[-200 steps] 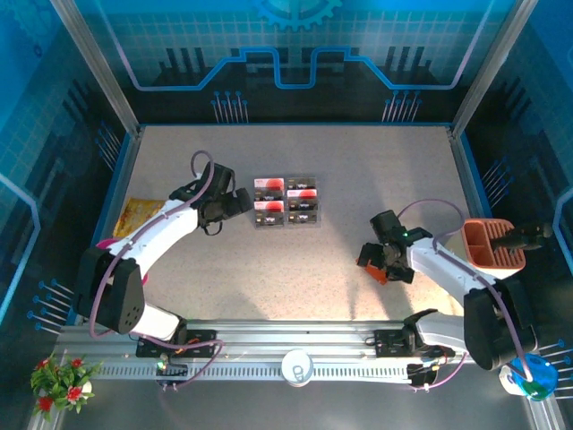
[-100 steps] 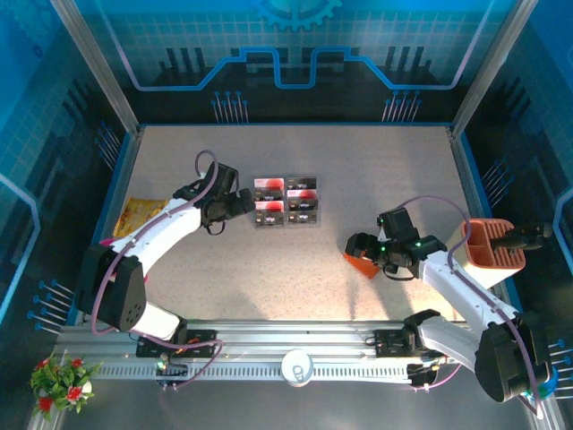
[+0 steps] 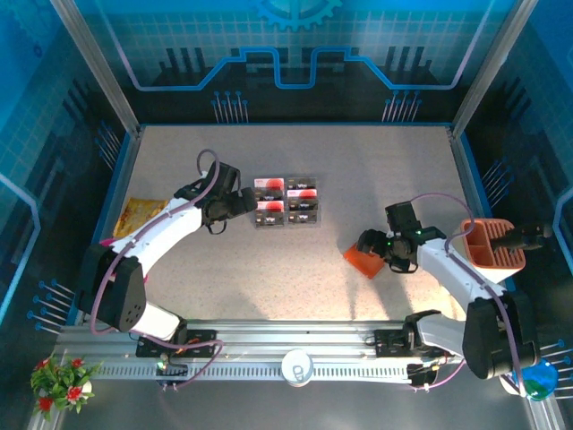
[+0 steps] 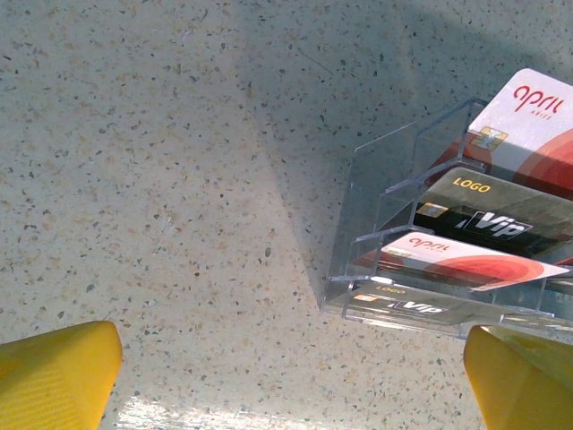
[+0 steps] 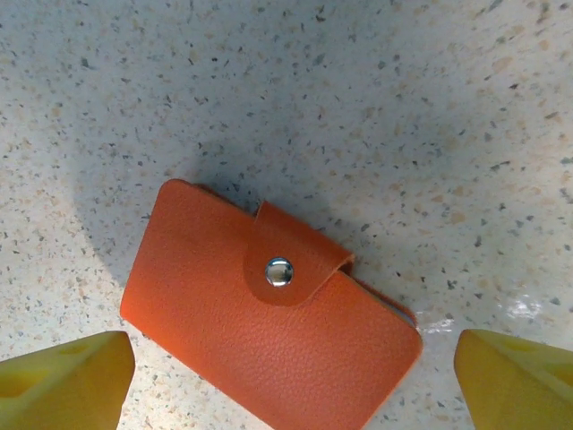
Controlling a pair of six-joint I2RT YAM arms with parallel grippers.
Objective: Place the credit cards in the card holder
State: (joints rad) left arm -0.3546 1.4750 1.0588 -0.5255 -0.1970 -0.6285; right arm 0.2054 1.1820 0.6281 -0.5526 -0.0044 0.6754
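The spread right end effector hangs over the seemingly soft, light orange leather card holder at the table's 4 o'clock; pinch its long edges.

Speckled table with card holder, clear rack, yellow packet

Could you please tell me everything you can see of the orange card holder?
The card holder is an orange wallet, leather-like, folded shut, its rounded flap fastened by a silver snap. It lies flat and skewed on the speckled table. The right end effector hangs open above it, a yellow finger to each side, neither visibly touching it.
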